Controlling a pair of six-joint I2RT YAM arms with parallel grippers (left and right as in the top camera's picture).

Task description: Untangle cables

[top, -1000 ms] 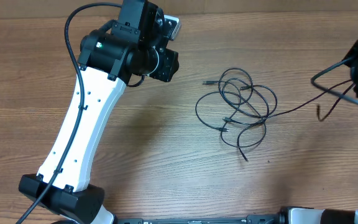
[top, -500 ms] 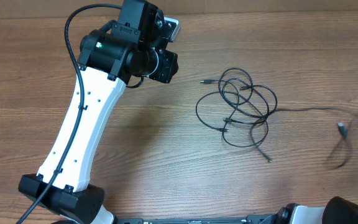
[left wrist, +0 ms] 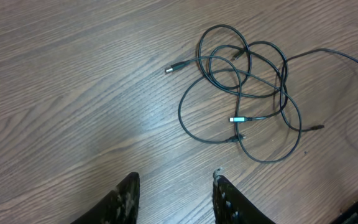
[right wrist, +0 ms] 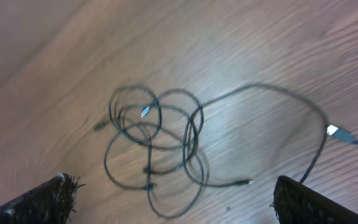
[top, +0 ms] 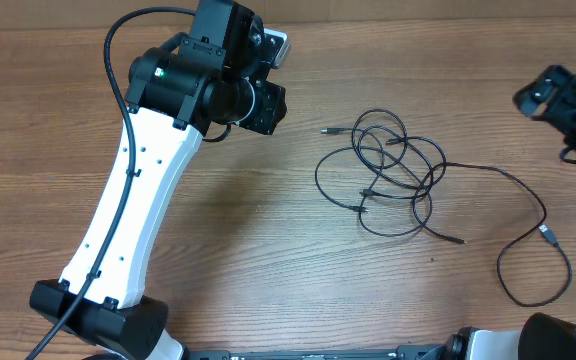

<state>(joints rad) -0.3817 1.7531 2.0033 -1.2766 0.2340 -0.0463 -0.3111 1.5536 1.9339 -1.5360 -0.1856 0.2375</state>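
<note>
The cables (top: 365, 190) lie as a tangle of thin black loops on the wooden table, right of centre. One long strand (top: 528, 195) trails out to the right and curls into a loop ending in a small plug (top: 548, 237). My left gripper (left wrist: 175, 180) hovers left of the tangle (left wrist: 236, 119), its jaws partly apart with only bare table between them. Over the far right edge my right gripper (top: 543, 95) hangs above the table. In its wrist view, the right gripper (right wrist: 173, 186) is open wide above the tangle (right wrist: 149, 169), holding nothing.
The left arm's white link (top: 133, 200) slants across the left part of the table from its base (top: 98, 315) at the front edge. A loose plug end (top: 325, 131) sticks out left of the tangle. Bare wood surrounds the cables.
My right gripper has opened and let go of the cable end. That strand dropped and now lies in a loop at the right. The right arm swung away and back. The left arm stayed put.
</note>
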